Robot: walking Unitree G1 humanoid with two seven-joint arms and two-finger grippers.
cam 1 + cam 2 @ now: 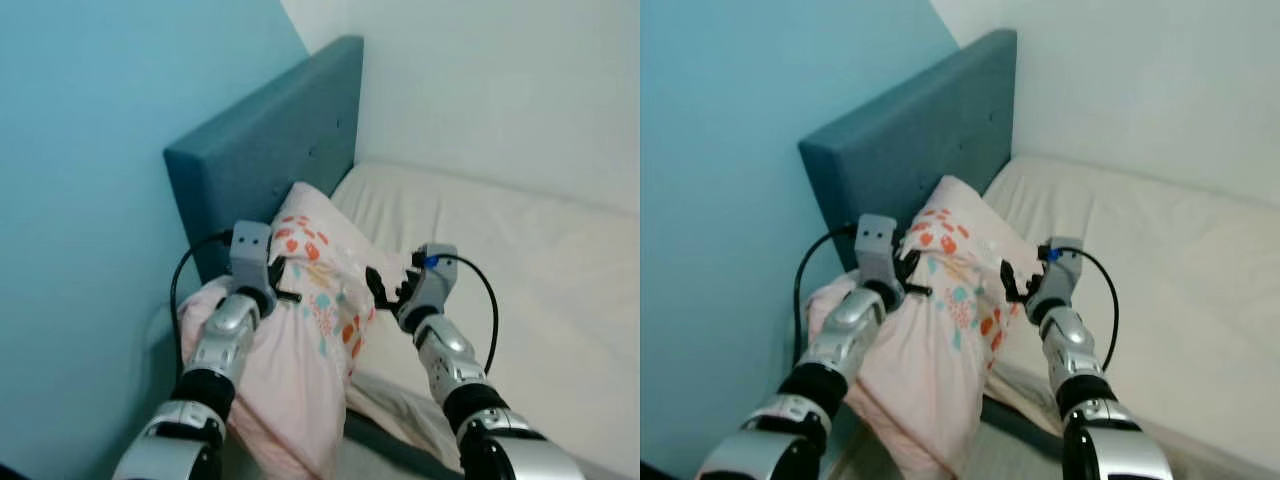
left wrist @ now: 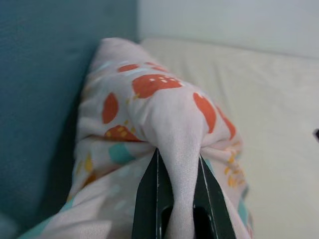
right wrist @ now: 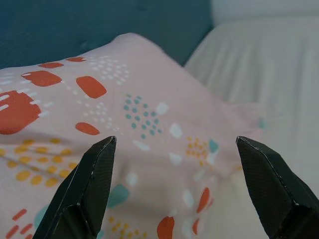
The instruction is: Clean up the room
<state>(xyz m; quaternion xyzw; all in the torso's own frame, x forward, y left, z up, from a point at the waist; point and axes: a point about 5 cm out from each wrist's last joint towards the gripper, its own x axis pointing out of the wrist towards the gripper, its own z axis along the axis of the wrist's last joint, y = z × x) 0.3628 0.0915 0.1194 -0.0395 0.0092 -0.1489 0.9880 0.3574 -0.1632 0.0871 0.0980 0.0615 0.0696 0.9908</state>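
In the head views, the pink patterned blanket (image 1: 305, 330) sat in the lower middle of the frame, hanging from the left gripper in front of the teal headboard (image 1: 270, 150) at the end of the cream mattress (image 1: 520, 260). The left gripper (image 1: 277, 283) was at the blanket's near left edge, while the right gripper (image 1: 385, 290) hovered by its right side, just off the fabric. From the left wrist, the two black fingers (image 2: 149, 199) at the bottom centre were clamped on a pinched fold of the blanket (image 2: 164, 129), with cloth bunched between them. From the right wrist, the fingers (image 3: 89, 184) stood wide apart at the lower corners, and the blanket (image 3: 129, 119) lay across the frame beyond them, ungripped. To my eye, the step was carrying the blanket over the bed; it would go best if the right gripper closed on a fold as well, so both could lift evenly rather than drag from one corner.
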